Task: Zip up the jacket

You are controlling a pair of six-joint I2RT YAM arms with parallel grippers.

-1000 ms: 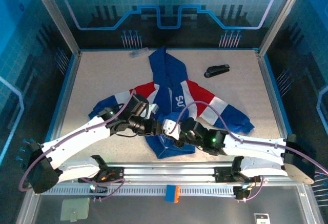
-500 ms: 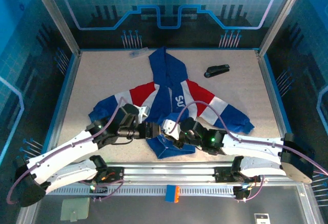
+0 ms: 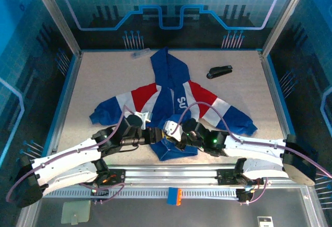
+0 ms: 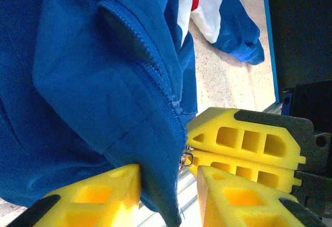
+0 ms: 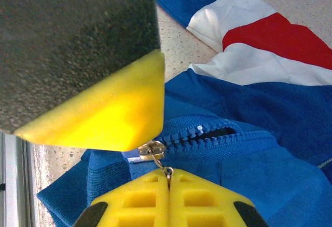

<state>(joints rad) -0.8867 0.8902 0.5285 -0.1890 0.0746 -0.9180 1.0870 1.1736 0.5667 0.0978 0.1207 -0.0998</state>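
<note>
The royal-blue jacket (image 3: 171,89) lies spread on the table, hood at the far end, with red and white bands across chest and sleeves. Both grippers meet at its near hem. My right gripper (image 5: 167,174) is shut on the small metal zipper pull (image 5: 165,168), which hangs from the slider (image 5: 152,149) at the bottom of the blue zipper teeth (image 5: 218,133). My left gripper (image 4: 168,177) is open around the hem fabric (image 4: 155,180) beside the zipper. The cloth rests against one yellow finger (image 4: 104,196), and a gap shows before the other. In the top view the grippers are nearly touching: left gripper (image 3: 155,135), right gripper (image 3: 173,133).
A small black stapler-like object (image 3: 219,71) lies on the table at the far right, beyond the jacket's sleeve. A small clear item (image 3: 139,53) sits at the far edge, left of the hood. The metal rail (image 3: 171,175) runs along the near edge behind the hem.
My left gripper has turned a little but stayed almost in place at the hem. The right arm has stayed put.
</note>
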